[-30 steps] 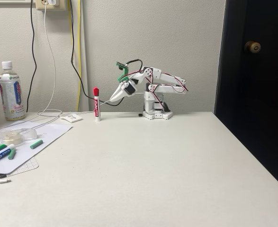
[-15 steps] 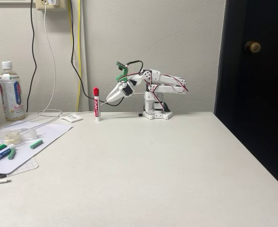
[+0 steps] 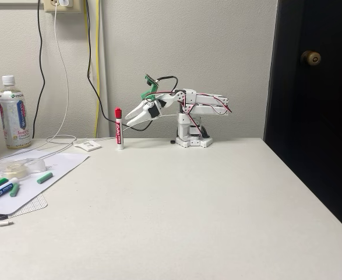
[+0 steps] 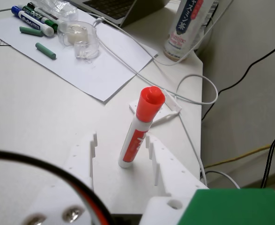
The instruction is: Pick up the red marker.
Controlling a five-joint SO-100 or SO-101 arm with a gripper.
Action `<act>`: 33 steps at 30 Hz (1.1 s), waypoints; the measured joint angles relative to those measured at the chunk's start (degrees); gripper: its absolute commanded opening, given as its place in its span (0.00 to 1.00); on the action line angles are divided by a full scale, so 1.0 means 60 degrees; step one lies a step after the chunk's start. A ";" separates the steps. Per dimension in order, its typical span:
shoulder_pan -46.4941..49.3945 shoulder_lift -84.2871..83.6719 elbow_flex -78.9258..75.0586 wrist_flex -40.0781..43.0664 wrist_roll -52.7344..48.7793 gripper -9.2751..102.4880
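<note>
The red marker (image 3: 119, 129) stands upright on the white table near the back wall, white barrel with a red cap on top. In the wrist view the red marker (image 4: 138, 131) rises between the two white fingers, with gaps on both sides. My gripper (image 3: 129, 115) is open, just right of the marker at cap height in the fixed view. In the wrist view my gripper (image 4: 121, 140) frames the marker's lower barrel without touching it.
A sheet of paper (image 3: 42, 172) at the left holds green-capped markers (image 3: 0, 189), sticks of green chalk and a tape dispenser (image 4: 79, 36). A drink bottle (image 3: 13, 114) and cables stand at the back left. The arm's base (image 3: 193, 140) sits by the wall.
The gripper has lifted from a downward tilt to nearly level, moved left toward the marker, and opened its fingers. The marker has not moved.
</note>
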 measured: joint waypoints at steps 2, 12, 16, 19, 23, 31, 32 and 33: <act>0.0000 0.0000 0.0000 -0.0029 0.0000 0.35; 0.0542 0.0000 0.0000 -0.0088 -0.0161 0.37; 0.0601 0.0000 0.0000 -0.0146 -0.0308 0.36; 0.0601 0.0000 0.0000 -0.0176 -0.0308 0.36; 0.0601 0.0000 0.0000 -0.0176 -0.0308 0.36; 0.0659 0.0000 0.0000 -0.0103 -0.0469 0.35; 0.0659 0.0000 0.0000 -0.0059 -0.0513 0.35; 0.0659 0.0000 -0.0015 -0.0015 -0.0557 0.35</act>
